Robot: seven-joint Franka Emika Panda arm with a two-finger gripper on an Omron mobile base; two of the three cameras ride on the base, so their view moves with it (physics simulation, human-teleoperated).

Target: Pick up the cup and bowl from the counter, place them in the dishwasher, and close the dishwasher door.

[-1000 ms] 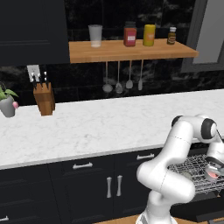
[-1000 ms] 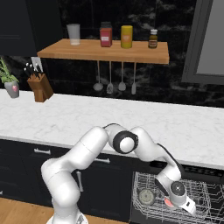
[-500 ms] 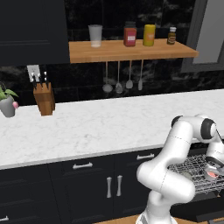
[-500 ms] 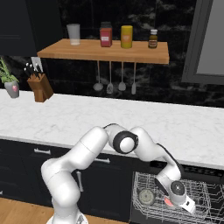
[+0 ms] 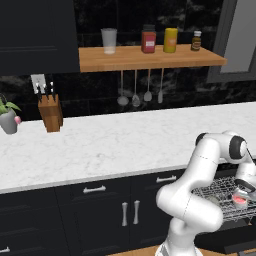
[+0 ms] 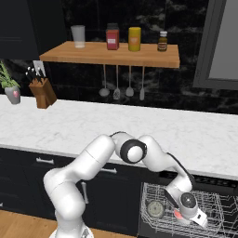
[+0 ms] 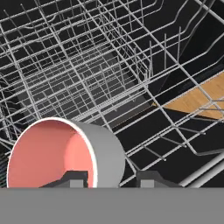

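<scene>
The two-finger gripper [image 7: 108,180] is down inside the pulled-out grey metal wire rack [image 7: 109,74] of the black under-counter dishwasher [image 6: 228,204]. In the hand view its two dark finger tips [image 7: 72,179] stand slightly apart, one on each side of the wall of the small white cup with a red-orange inside [image 7: 65,154]. Whether the tips press on that wall or have just let go of it cannot be told.

The cup lies on its side on the rack wires. Its axis runs roughly level, and its open mouth faces the hand camera, turned a little toward the left of that view, so the red-orange inside shows as a wide oval ringed by a white rim. The grey-white outer wall curves away to the right of the mouth.

In the left base view the cup [image 5: 240,201] is a red spot just under the gripper [image 5: 243,194], on the rack [image 5: 215,192] beside the white arm [image 5: 200,200]. In the right base view the red spot [image 6: 179,214] sits at the hand [image 6: 189,210], with a round grey object [image 6: 156,209] lying in the rack [image 6: 153,195] just to its left.

Above the dishwasher runs the long white marble-veined counter [image 5: 110,145], over dark cabinets with silver handles [image 5: 95,190].
</scene>
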